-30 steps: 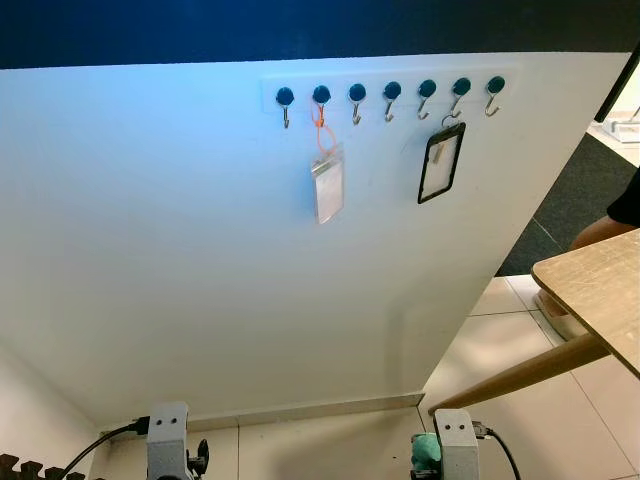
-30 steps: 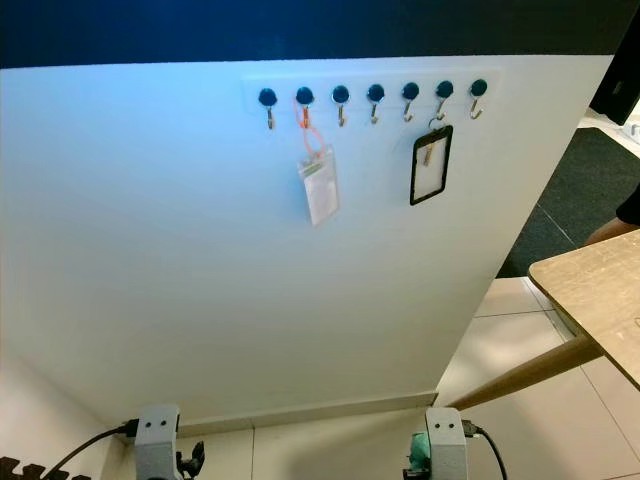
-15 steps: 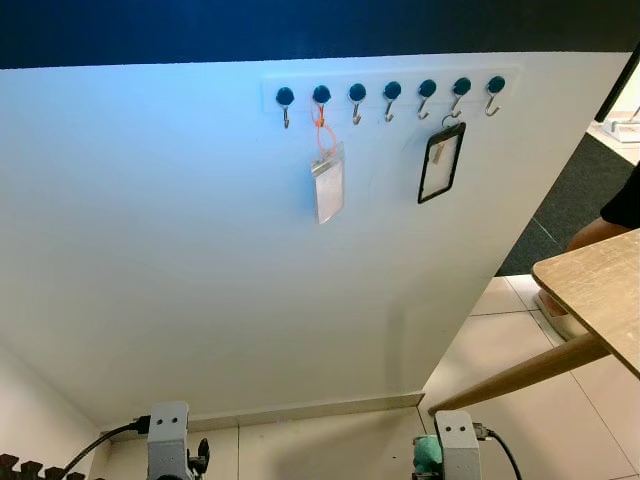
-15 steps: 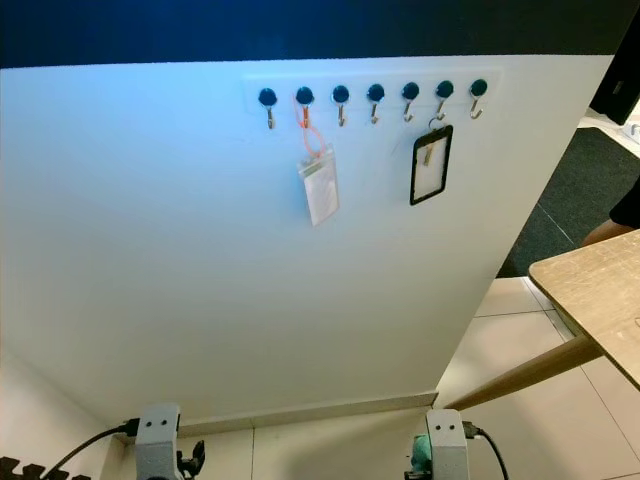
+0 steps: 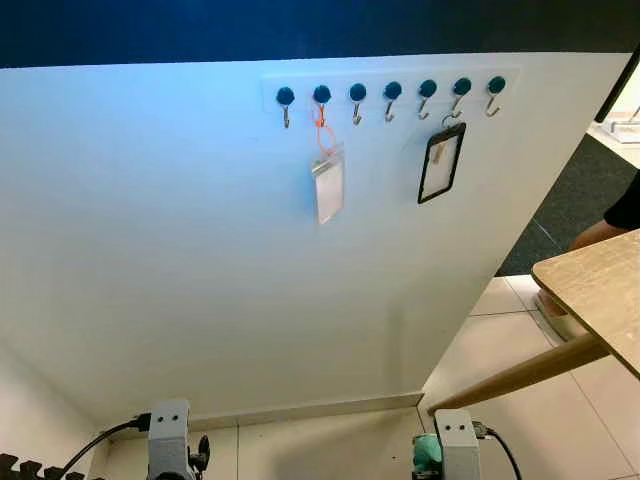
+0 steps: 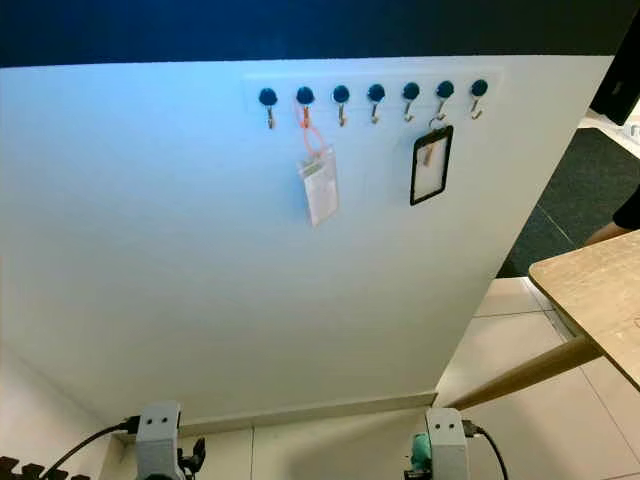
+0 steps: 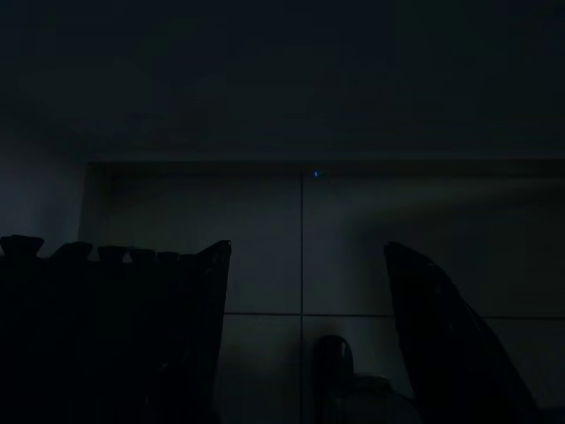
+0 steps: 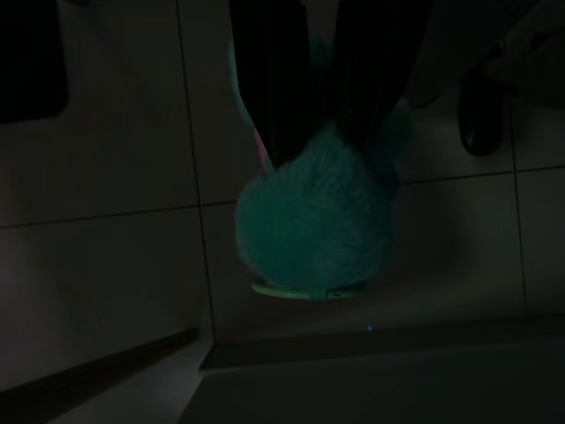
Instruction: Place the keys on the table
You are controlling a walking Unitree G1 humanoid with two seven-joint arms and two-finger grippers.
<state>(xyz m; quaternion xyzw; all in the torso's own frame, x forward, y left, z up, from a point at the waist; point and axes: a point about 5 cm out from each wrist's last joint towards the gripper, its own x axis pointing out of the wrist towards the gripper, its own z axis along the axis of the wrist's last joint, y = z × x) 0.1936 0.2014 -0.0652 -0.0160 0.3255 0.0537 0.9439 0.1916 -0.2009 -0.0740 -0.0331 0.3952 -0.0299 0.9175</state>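
Observation:
In the right wrist view my right gripper point(image 8: 322, 141) is shut on a fluffy teal ball keychain point(image 8: 313, 225), held low above the tiled floor. A pale green ring point(image 8: 296, 290) shows at its far end; no key blades can be made out. From the head, the teal fluff point(image 5: 427, 452) sits beside my right wrist point(image 5: 457, 440). The wooden table point(image 5: 600, 290) juts in from the right, its slanted leg point(image 5: 520, 375) reaching down to the floor. My left gripper point(image 7: 306, 250) hangs open over dark tiles.
A white wall point(image 5: 200, 250) stands straight ahead with a row of hooks point(image 5: 390, 95). A clear badge holder point(image 5: 328, 185) and a black-framed one point(image 5: 441, 162) hang there. A person's leg point(image 5: 600, 232) shows past the table. Dark carpet point(image 5: 580, 190) lies beyond the tiles.

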